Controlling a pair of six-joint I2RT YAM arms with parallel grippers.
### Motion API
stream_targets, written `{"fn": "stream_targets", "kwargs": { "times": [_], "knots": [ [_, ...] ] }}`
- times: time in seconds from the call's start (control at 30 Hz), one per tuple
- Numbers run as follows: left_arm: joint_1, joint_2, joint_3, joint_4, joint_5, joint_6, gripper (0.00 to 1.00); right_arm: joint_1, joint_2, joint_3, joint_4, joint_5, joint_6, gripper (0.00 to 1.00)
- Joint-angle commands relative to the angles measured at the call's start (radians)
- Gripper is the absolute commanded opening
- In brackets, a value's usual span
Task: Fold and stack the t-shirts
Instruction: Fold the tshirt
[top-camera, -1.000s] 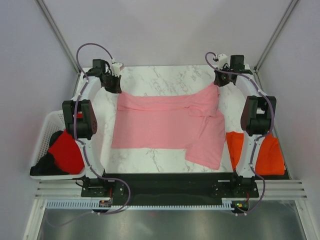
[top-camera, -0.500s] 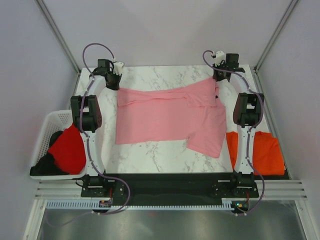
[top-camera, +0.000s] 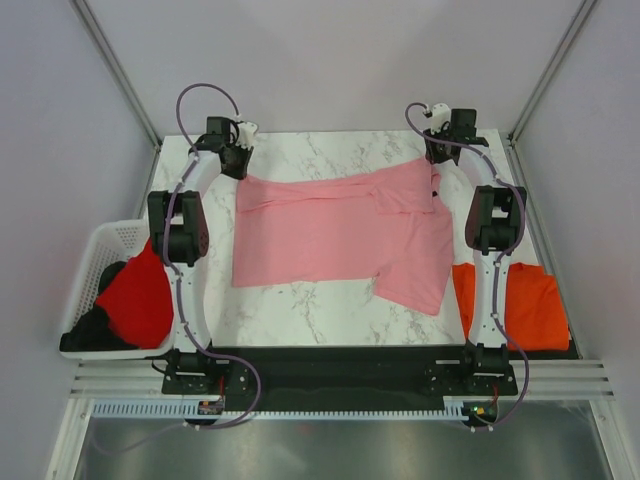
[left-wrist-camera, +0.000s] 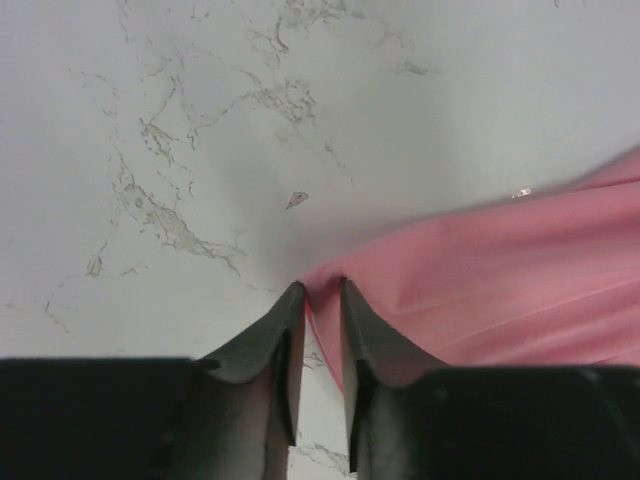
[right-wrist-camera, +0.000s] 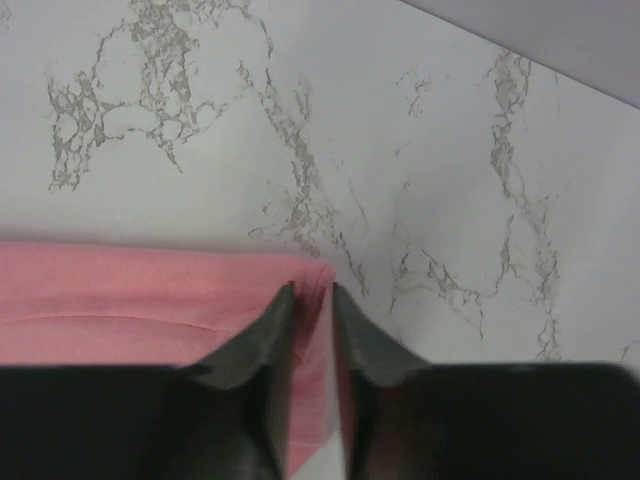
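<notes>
Pink shirt (top-camera: 330, 235): middle of the table (top-camera: 320, 150), drawn flatter toward the top of the frame than a second ago.
Left gripper (left-wrist-camera: 320, 290): upper left, jaws just parted a crack, letting go of the shirt corner.
Right gripper (right-wrist-camera: 312, 290): upper right, likewise loosened over its corner.
Meaning: spreading looks finished; folding can begin.
Orange shirt (top-camera: 535, 305): lower right, waiting.

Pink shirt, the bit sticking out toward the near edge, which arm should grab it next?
Probably the right. That bit of the pink shirt lies on the right arm's side, beside the orange shirt. The right gripper is at its far right corner; the left gripper is across it.
</notes>
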Motion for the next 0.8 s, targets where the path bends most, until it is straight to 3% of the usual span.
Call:
{"fn": "stream_targets", "kwargs": {
  "times": [0.0,0.07,0.3,0.5,0.77],
  "knots": [
    [0.001,-0.125,-0.041,0.027,-0.057,-0.005,0.32,0.003,-0.047,0.012,0.043,0.040,-0.003,0.38],
    [0.003,-0.186,-0.101,0.003,-0.082,0.007,0.42,0.001,-0.079,0.000,0.040,0.071,-0.003,0.45],
    [0.012,-0.323,-0.241,-0.120,0.000,-0.026,0.64,-0.003,-0.219,-0.136,0.037,0.047,0.013,0.50],
    [0.015,-0.306,-0.288,-0.143,0.062,-0.048,0.55,0.001,-0.238,-0.191,-0.058,-0.102,0.017,0.48],
    [0.032,-0.200,-0.176,-0.143,0.085,-0.059,0.47,0.021,-0.201,-0.192,-0.096,-0.182,0.033,0.45]
  ]
}}
